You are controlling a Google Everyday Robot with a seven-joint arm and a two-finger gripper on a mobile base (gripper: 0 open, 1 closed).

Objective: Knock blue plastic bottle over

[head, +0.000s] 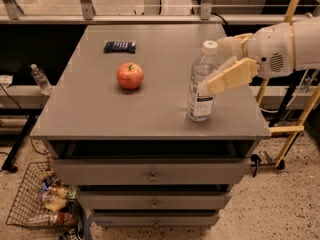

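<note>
1. Two tan fingers (234, 75) are spread apart with a plain gap between them and nothing clasped in it. One finger lies high, near the bottle's cap; the other slants down and left, and its tip overlaps the bottle's upper body. Whether that tip presses on the plastic or only passes in front of it cannot be told.
2. The gripper (214, 65) hangs over the right side of the table, just right of the bottle, at the level of its shoulder and neck.
3. The blue plastic bottle (199, 103) stands upright on the table's right side, near the front edge. It is clear with a faint blue tint, has a white screw cap (210, 46), and wears a white-and-dark-blue label low on its body.
4. A white arm (280, 46) carries the gripper and reaches in from the right edge of the view.
5. The grey table (100, 109) is a cabinet with drawers (152, 173) stacked below its top.
6. A red apple (130, 75) sits near the middle of the tabletop, left of the bottle and well apart from it. It is shorter than the bottle.
7. A flat dark-blue snack packet (120, 46) lies behind the apple, toward the far edge.
8. Off the table, a small clear bottle (39, 79) stands on a ledge at the left.
9. A wire basket (30, 194) of packaged items sits on the speckled floor at lower left.
</note>
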